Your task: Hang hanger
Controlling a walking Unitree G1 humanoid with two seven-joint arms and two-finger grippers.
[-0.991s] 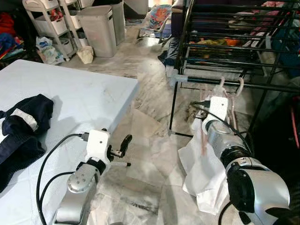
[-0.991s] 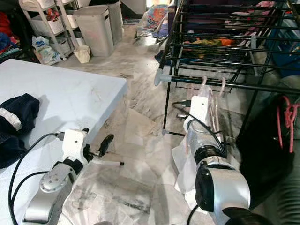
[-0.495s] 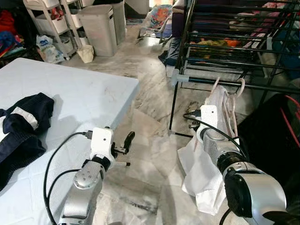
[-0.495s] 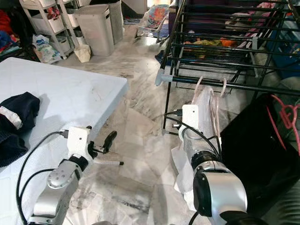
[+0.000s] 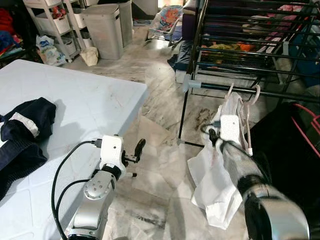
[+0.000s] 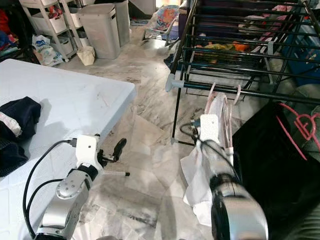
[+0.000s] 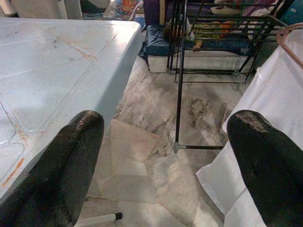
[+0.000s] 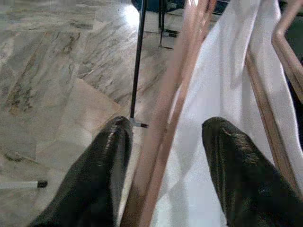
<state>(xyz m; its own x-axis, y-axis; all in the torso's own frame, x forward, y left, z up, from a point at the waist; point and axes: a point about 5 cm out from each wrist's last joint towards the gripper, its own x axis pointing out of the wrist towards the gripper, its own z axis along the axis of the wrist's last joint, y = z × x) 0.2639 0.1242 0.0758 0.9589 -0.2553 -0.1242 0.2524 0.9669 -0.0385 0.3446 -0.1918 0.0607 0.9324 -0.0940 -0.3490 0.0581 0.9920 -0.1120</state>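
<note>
Fingers of our right gripper (image 8: 163,165) have spread off the pink plastic hanger (image 5: 243,117) carrying a white cloth (image 5: 212,175), whose hook now sits on the black metal drying rack's rail (image 5: 280,94); hanging looks finished. Our left gripper (image 7: 165,156) idles open, empty.

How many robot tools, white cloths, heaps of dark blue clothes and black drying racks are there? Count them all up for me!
Robot tools: 2 (left tool, right tool)
White cloth: 1
Heap of dark blue clothes: 1
Black drying rack: 1
Total: 5
</note>
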